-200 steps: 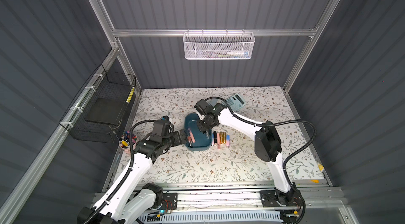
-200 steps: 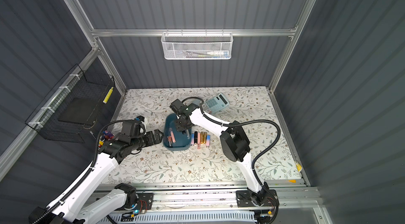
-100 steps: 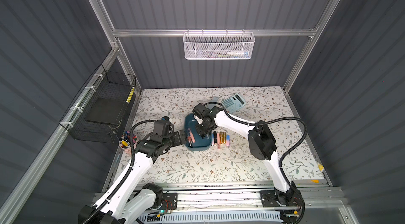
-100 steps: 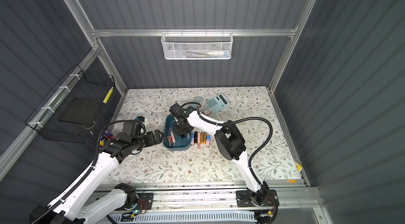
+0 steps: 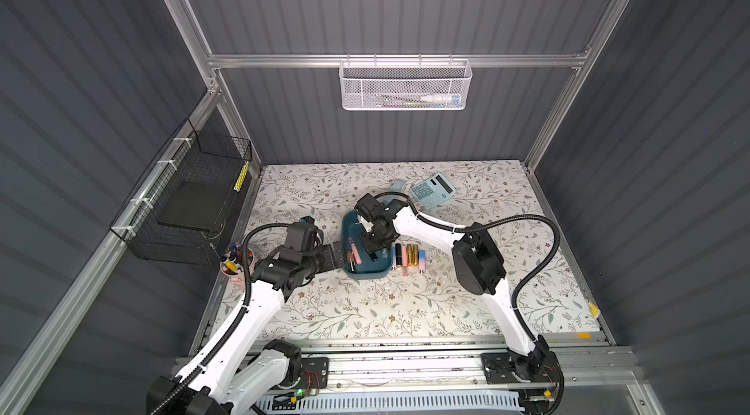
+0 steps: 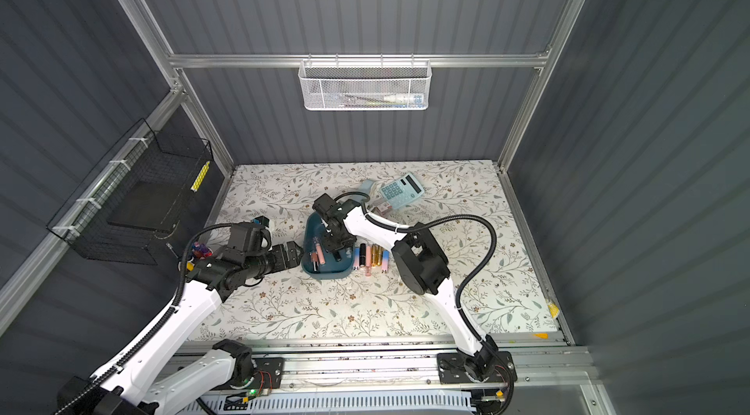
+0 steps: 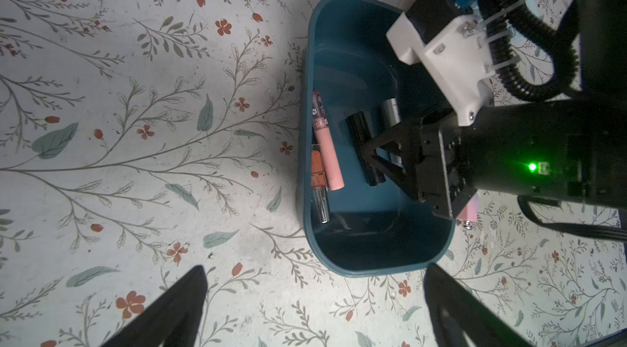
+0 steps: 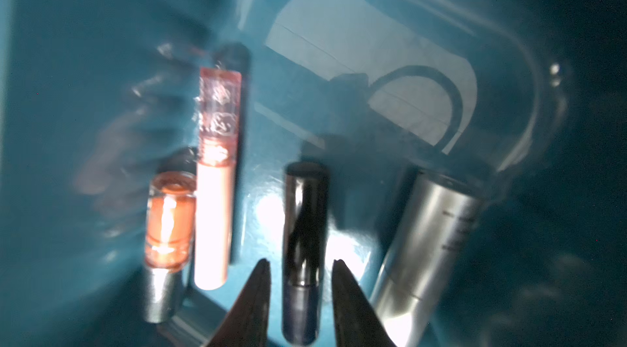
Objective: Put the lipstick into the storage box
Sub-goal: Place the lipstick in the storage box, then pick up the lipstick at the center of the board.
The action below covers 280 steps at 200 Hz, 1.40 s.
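left gripper (image 5: 338, 258): mine, spread wide, nothing between the fingers. It hangs well above the floral table cover (image 5: 365, 311). In the left wrist view the tips stop just short of the box wall, with no contact visible.
storage box (image 7: 373, 265): teal, straight ahead of my left fingertips. My right gripper is down inside it.
orange lip gloss (image 8: 169, 223): clear orange tube with a silver end, flat on the box floor. It is the item farthest out from my right gripper on the side facing my left one, close along the box wall.
pink lip gloss (image 8: 215, 192): lies alongside the orange one, touching it, between it and my right fingers. It is parallel to them.
black lipstick (image 8: 305, 243): the task's thing. It lies flat on the box floor, directly between my right fingertips, long axis running along the fingers.
right gripper (image 8: 301, 263): released, jaws parted only a little and straddling the black tube. A thin strip of box floor shows between tube and fingertip, so I read no squeeze.
silver tube (image 8: 427, 253): just outside my right gripper's other finger, on the box floor, at a slight angle to the black lipstick. The side print is too blurred to read.
row of lipstick tubes (image 5: 410, 256): on the table cover just beyond the box wall, on my right gripper's outer side. They lie side by side.
calculator (image 5: 431, 191): light blue, back behind my right wrist, well apart from the box.
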Each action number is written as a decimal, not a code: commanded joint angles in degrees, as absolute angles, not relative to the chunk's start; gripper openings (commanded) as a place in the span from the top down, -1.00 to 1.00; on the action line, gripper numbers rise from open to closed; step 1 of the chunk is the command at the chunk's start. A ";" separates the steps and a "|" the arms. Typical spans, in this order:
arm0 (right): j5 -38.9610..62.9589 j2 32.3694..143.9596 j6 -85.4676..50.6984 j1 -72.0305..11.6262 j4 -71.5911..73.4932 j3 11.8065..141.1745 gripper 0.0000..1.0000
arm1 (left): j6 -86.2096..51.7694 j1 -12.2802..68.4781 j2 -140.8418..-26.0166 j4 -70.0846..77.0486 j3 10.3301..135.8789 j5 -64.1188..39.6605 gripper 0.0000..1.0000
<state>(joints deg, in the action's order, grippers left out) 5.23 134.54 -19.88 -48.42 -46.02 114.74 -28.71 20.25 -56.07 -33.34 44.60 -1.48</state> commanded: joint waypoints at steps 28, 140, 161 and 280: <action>5.40 128.93 -18.95 -48.69 -46.44 114.71 0.18 | -28.25 19.95 -56.84 -34.01 45.04 -2.02 -1.00; -2.47 83.52 -23.25 -30.89 -35.47 69.67 0.12 | -35.29 24.69 -61.45 -32.95 53.00 -6.69 -0.99; -2.59 77.98 -23.43 -28.68 -33.98 61.57 0.10 | -36.19 33.56 -68.03 -32.14 57.68 -0.10 -0.99; -0.02 57.17 -26.08 -16.55 -32.23 40.62 0.13 | -37.05 53.06 -108.64 -37.77 87.76 6.12 -0.82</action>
